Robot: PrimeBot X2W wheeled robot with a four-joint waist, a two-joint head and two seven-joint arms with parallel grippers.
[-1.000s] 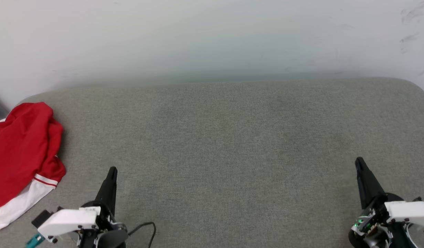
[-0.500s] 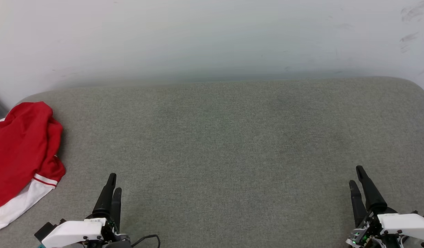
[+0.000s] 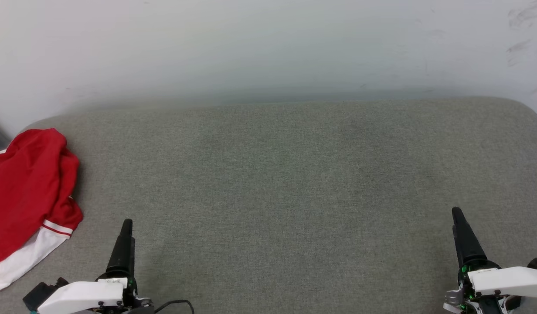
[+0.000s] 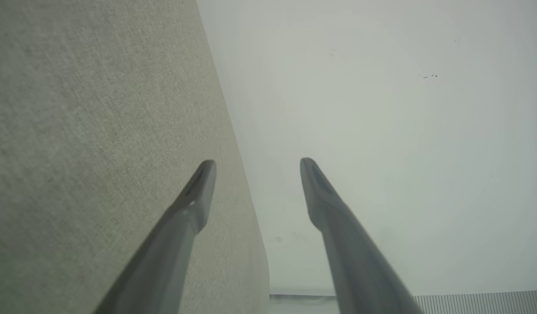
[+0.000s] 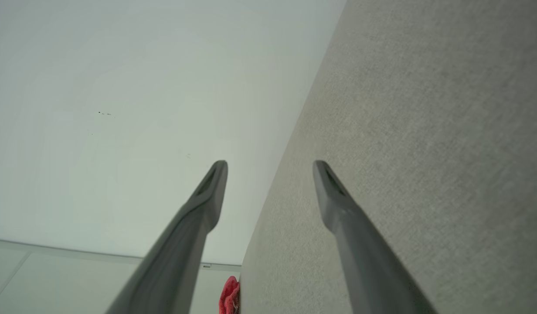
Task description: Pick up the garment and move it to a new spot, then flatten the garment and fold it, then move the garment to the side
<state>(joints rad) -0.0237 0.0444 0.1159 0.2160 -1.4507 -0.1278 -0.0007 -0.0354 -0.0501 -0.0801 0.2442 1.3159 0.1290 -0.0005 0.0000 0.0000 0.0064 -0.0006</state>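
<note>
Garment (image 3: 28, 192): red jersey knit, smooth and soft, crumpled into a rounded heap with deep folds. One white sleeve (image 3: 22, 264) sticks out flat from the near end, with a thin red-and-white stripe band at its seam. It lies at the far L edge of the cushion (image 3: 294, 183), partly cut off by the head view's L border. In the R wrist view I see only a small red scrap of it past the cushion's edge.

Cushion: grey woven fabric, fine even grain, matte, flat, w/ rounded far corners. Behind it is a pale, smooth wall (image 3: 268, 48) w/ faint dark scuffs (image 3: 519, 19) at upper R.

L gripper (image 3: 126, 226): dark tapered fingers seen edge-on from the head, white housing below. Wrist view shows its jaws spread apart w/ nothing between them. It sits near the garment, to its R, not touching. A thin black cable (image 3: 177, 303) loops beside its base.

R gripper (image 3: 457, 216): same build, jaws likewise parted and empty, at the near R, well apart from the garment.

Nothing lies on the cushion between L gripper and garment.

Garment's long axis runs from the far edge toward the near-L corner, slightly diagonal, sleeve end pointing near-L. I cannot tell where the collar is.
</note>
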